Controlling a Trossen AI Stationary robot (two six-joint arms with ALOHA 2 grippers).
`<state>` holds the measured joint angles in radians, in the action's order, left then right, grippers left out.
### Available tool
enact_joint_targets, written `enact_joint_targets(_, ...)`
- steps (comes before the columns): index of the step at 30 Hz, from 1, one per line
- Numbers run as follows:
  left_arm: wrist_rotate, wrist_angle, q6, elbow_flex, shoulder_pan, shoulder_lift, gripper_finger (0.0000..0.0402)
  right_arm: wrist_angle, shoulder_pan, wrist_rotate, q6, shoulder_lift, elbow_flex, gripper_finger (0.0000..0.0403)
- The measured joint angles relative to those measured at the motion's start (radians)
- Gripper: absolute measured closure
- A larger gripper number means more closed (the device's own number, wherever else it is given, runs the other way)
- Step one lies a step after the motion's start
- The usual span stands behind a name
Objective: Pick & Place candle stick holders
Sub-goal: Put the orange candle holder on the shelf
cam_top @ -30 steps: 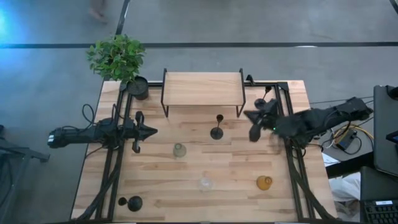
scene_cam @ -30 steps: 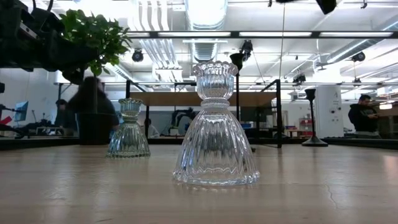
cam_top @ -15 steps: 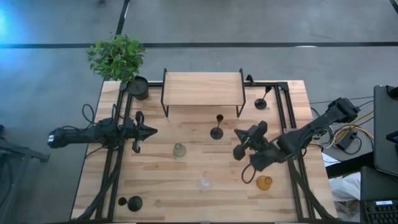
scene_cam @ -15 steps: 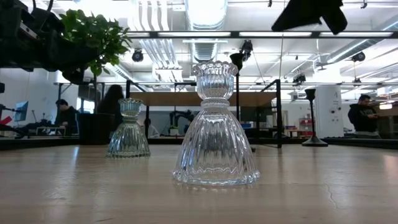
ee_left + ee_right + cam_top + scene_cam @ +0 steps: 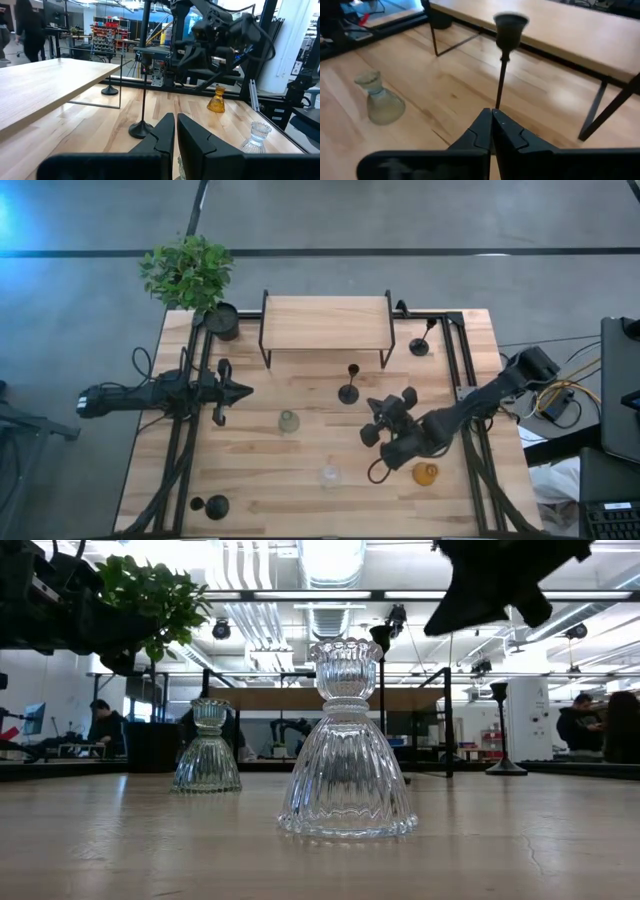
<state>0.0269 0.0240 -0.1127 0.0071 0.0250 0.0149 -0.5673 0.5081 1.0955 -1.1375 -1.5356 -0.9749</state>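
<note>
A slim black candle holder (image 5: 348, 386) stands on its disc base at the table's middle and shows in the right wrist view (image 5: 504, 45). A second black one (image 5: 418, 341) stands far right, a third (image 5: 212, 505) near left. The olive glass holder (image 5: 289, 420), the clear one (image 5: 329, 474) and the amber one (image 5: 425, 473) stand on their wide bases. My right gripper (image 5: 375, 421) is shut and empty, hovering right of and nearer than the middle black holder. My left gripper (image 5: 243, 390) is shut and empty at the table's left.
A wooden shelf on a black frame (image 5: 325, 322) stands at the far middle. A black pot with a green plant (image 5: 222, 320) stands at the far left corner. Black rails (image 5: 190, 440) run along both sides. Bare tabletop lies between the glass holders.
My right gripper has swung from the right rail toward the table's left and near edge, and now hovers over the middle, close to the middle black holder and the amber glass. Nothing on the table has moved.
</note>
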Motion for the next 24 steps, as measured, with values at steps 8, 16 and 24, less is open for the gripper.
enact_joint_targets(8, 0.000, 0.000, 0.000, 0.000, 0.000, 0.001, 0.0376, 0.000, -0.027, -0.011, -0.094, -0.061, 0.001, 0.0392)
enact_joint_targets(16, 0.000, 0.000, 0.000, 0.000, 0.000, 0.001, 0.0376, -0.020, -0.035, -0.051, -0.088, -0.049, 0.002, 0.0334)
enact_joint_targets(24, 0.000, 0.000, 0.000, 0.000, 0.000, 0.001, 0.0376, -0.152, -0.010, -0.184, -0.179, -0.040, 0.003, 0.0260)
